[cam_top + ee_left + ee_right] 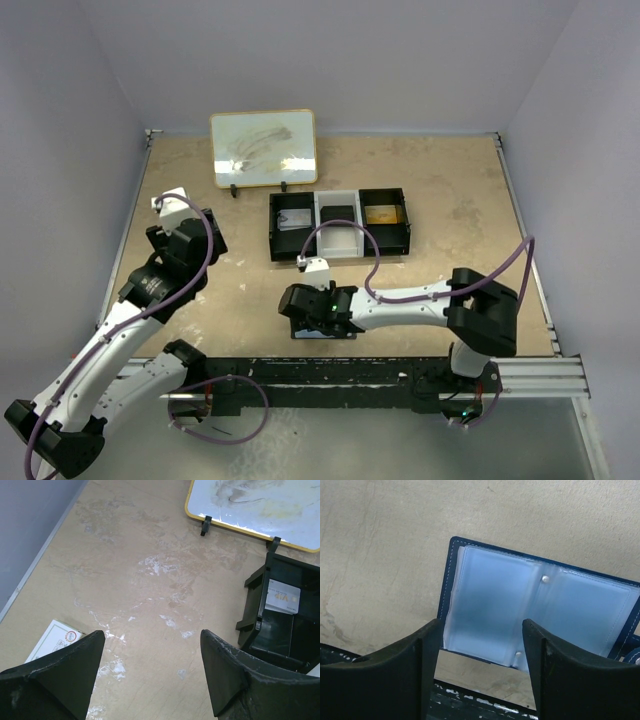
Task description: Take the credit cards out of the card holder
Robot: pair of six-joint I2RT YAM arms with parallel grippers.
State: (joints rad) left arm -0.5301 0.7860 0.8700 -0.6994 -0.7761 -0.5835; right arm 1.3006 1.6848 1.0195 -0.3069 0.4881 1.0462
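Two arms reach over your broad tan tabletop (450,180). The largest thing on it is the black plastic three-compartment tray (273,228) at the far centre. Its left compartment holds a pale card marked VIP (282,598) and its right one a gold-coloured card (384,214). The middle one has a pale floor with something dark in it that you cannot make out.

At the near centre, the flat dark navy-blue folding card holder (495,607) lies open and face up, showing its frosted blue-grey pocket panels. Your right gripper (480,625) hangs directly over it, fingers apart astride the left panel and clasping nothing. Your left gripper (152,635) is well apart at the far left, fingers spread wide over bare table, with a small white cardboard box with a red mark (57,637) just beside it.

Expect the holder to be light, thin and limp at the fold, and likely to skid if nudged sideways. The sleeves look slick. Your best hold is probably a card's exposed edge at a pocket mouth, with the cover pinned down. Whether any cards sit behind the frosted panels cannot be told. A tiny silver snap stud (545,579) marks the fold.
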